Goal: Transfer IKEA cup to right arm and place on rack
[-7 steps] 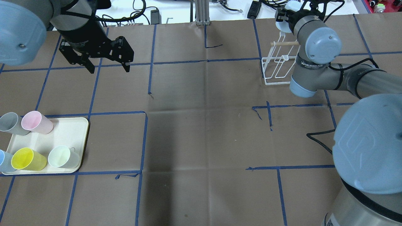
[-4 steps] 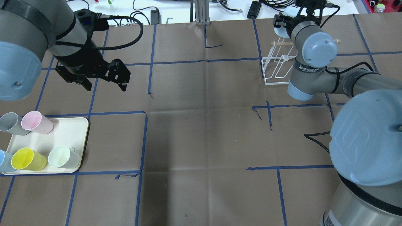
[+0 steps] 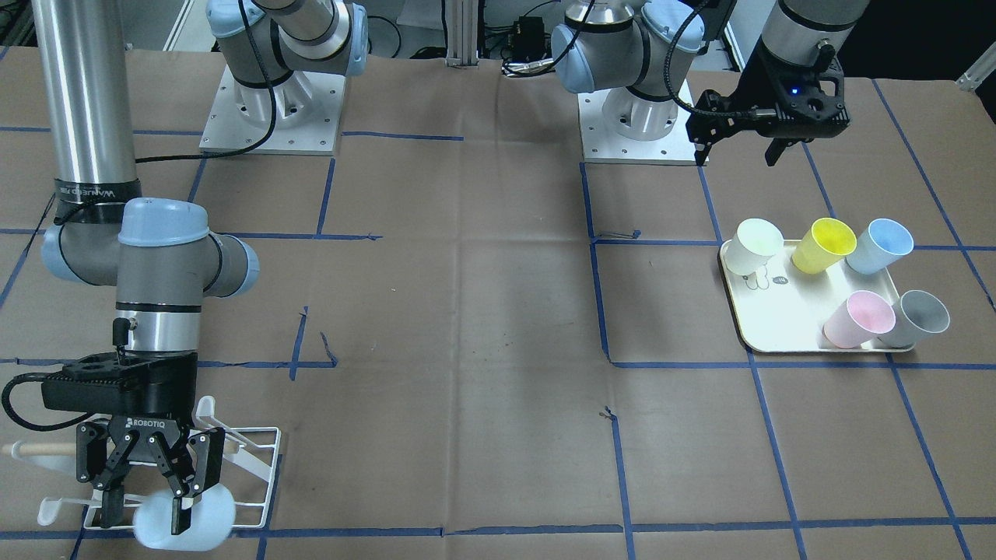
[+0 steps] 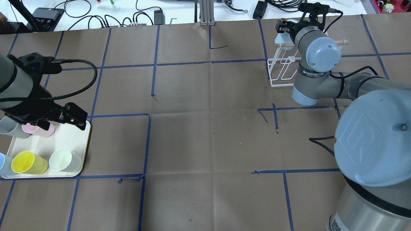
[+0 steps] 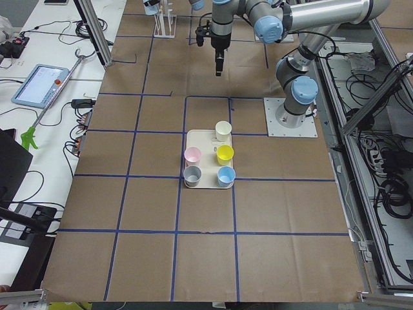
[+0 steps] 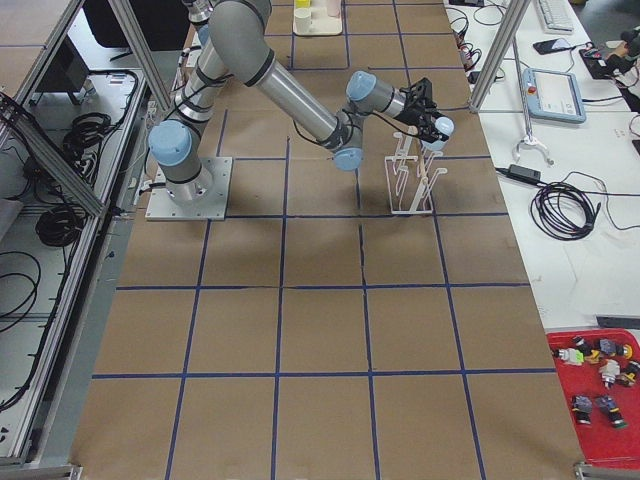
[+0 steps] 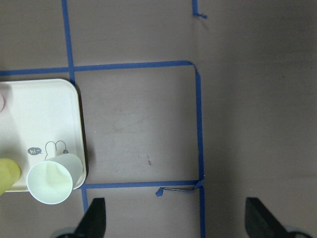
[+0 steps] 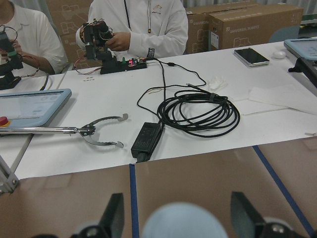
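My right gripper [image 3: 148, 498] is opening around a pale blue cup [image 3: 187, 517] on its side at the far end of the white wire rack [image 3: 257, 459], by the prongs. The cup's rounded base [image 8: 183, 220] shows between the fingers in the right wrist view. In the overhead view the rack [image 4: 282, 73] with its wooden dowel [image 4: 338, 42] lies partly under the right wrist. My left gripper [image 4: 62, 122] is open and empty, above the far edge of the cream tray [image 4: 69, 134]. Its fingers [image 7: 94, 218] stand wide apart with bare table between them.
The tray [image 3: 778, 311] holds a yellow cup [image 4: 27, 162], a pale green cup [image 4: 62, 160], a pink cup [image 4: 48, 131], a grey cup [image 4: 9, 128] and a blue cup [image 4: 2, 162]. Cables and operators sit beyond the table's far edge.
My left arm has swung from the far left of the table back toward the tray, gripper still open. My right gripper has moved the cup slightly nearer the rack.
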### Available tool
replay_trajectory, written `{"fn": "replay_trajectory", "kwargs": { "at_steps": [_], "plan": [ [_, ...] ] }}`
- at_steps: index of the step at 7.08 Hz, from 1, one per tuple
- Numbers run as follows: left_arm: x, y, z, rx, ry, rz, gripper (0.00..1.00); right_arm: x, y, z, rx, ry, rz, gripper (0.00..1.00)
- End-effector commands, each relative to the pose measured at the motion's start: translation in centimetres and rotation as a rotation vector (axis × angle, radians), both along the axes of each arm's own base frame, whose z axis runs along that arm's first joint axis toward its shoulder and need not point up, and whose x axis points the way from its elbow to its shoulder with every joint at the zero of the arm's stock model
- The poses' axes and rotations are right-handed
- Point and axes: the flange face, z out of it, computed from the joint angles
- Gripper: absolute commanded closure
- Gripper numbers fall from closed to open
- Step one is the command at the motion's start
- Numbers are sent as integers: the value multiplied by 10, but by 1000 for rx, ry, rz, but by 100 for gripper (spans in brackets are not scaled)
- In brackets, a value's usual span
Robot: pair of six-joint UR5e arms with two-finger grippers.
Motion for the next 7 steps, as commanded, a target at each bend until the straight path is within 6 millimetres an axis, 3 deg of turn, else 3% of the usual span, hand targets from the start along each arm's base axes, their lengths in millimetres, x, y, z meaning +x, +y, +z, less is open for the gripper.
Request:
{"fn": "replay_trajectory", "kwargs": {
  "at_steps": [1,3,4,7],
  "plan": [
    [55,31,-20,33,-13,22,3,0,-1,0,3,-2,0,0],
    [82,28,-30,37,6,14,4,1,-1,9,-14,-3,4,0],
    [83,30,-45,41,8,16,5,5,0,23,-37,-5,13,0],
    [84,15,-109,-9,62,0,5,38,19,95,-144,-66,195,0]
  ]
}}
